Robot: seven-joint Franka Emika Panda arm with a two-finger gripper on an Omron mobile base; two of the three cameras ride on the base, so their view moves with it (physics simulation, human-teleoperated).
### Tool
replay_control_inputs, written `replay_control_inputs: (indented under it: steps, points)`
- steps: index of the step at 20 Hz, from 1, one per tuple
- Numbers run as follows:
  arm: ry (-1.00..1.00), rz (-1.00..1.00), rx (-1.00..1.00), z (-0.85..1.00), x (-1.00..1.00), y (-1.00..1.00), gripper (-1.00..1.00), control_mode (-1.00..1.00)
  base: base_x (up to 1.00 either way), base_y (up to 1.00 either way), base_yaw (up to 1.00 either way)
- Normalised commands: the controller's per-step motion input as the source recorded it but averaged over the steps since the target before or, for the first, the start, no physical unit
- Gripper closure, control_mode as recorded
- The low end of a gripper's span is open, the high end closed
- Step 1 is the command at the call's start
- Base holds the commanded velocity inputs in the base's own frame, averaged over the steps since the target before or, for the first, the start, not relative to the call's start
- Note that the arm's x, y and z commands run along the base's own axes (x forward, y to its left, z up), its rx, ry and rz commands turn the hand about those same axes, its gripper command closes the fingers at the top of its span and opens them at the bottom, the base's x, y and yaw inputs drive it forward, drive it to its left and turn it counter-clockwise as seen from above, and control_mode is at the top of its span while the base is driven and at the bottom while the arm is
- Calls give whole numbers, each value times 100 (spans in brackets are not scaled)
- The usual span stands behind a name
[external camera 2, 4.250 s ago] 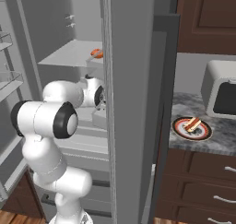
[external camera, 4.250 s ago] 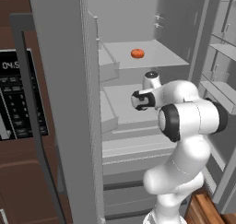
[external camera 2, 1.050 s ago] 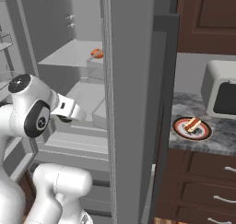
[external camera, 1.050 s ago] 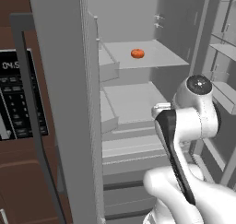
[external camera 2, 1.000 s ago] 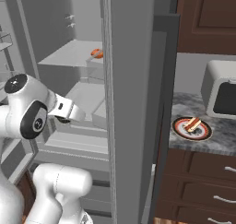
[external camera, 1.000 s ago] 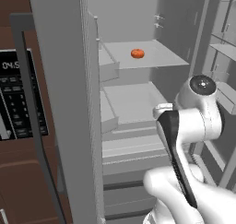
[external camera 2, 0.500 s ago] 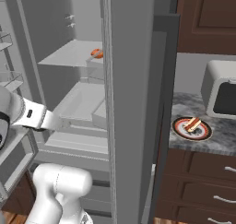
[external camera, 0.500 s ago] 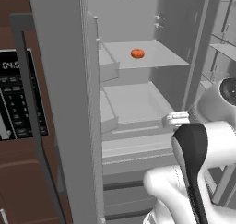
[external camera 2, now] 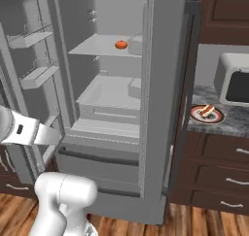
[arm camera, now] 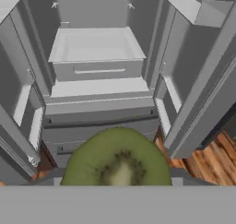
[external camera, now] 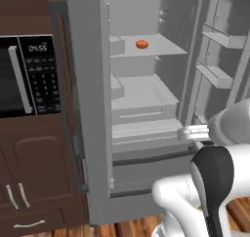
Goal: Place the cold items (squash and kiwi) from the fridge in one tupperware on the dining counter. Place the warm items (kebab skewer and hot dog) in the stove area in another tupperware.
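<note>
Hand view: the pincer grips the kiwi (arm camera: 117,161) before the open fridge (external camera: 146,133). Base views add the squash (external camera: 142,44) on the upper shelf (external camera 2: 95,48).

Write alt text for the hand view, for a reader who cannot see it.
A halved green kiwi, cut face to the camera, sits at the gripper at the bottom of the view. Behind it stands the open fridge with its grey shelves and drawers, with wooden floor at lower right.
</note>
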Motion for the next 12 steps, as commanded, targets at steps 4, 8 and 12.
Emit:
replay_control_inputs:
  steps: [4, 8, 12]
  points:
    - [0, 0, 0, 0, 0, 0, 100, 100, -82, 38, -9]
    - [0, 0, 0, 0, 0, 0, 100, 100, -77, 25, -34]
    - [0, 0, 0, 0, 0, 0, 100, 100, -69, 13, -47]
